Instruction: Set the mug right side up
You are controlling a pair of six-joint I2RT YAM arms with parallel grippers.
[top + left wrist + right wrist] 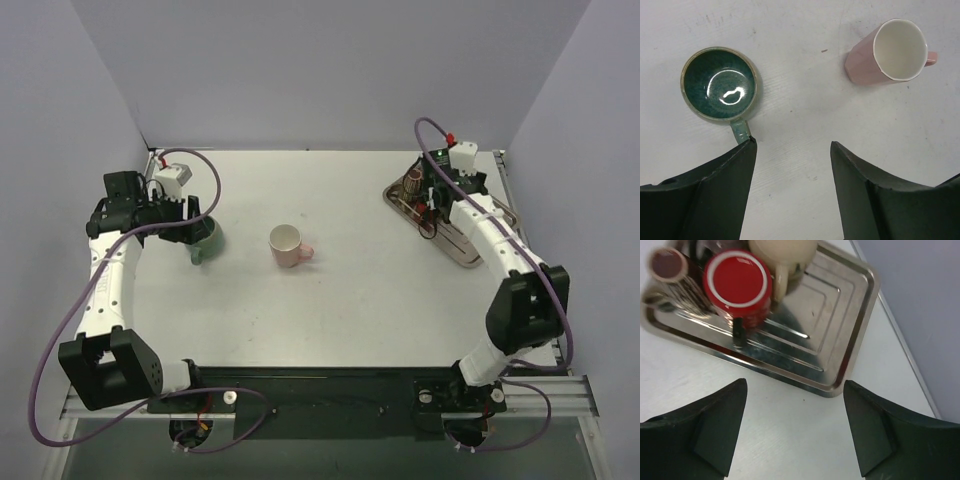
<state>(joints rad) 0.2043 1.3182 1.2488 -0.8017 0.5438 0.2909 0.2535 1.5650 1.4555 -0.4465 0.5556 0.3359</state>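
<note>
White surface (350, 300), matte, faintly scuffed. Resting directly on it: green mug (720, 83) at left, mouth up, and pink mug (290, 245) near centre, well apart from each other. Metal tray (840, 340) at far right, close to the edge.

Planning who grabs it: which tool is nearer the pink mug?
Left. The left tool hangs by the green mug, just left of the pink mug; the right tool is over the tray, farther right.

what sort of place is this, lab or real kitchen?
Probably a lab robot cell: a white table boxed in by plain grey walls, an aluminium mounting rail along its near edge, and a metal tray.
</note>
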